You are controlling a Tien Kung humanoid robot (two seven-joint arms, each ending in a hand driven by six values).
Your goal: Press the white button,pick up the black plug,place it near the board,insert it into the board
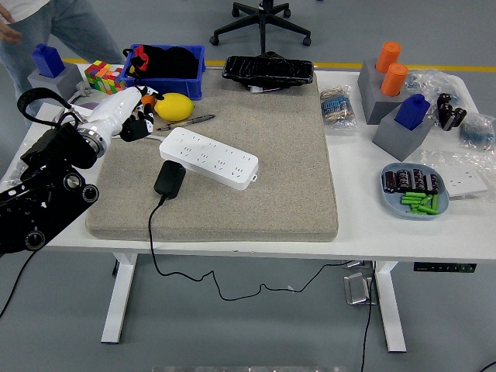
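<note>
The left hand (128,116) hovers at the white board's (208,157) ten o'clock; the black plug (170,178) lies touching its seven o'clock edge.

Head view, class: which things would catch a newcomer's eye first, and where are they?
The white power strip lies slantwise on the beige mat, with the black plug beside its near edge, cord trailing off the table. At left, the left robot hand reaches in towards the strip's end. Two orange cylinders stand at far right.
</note>
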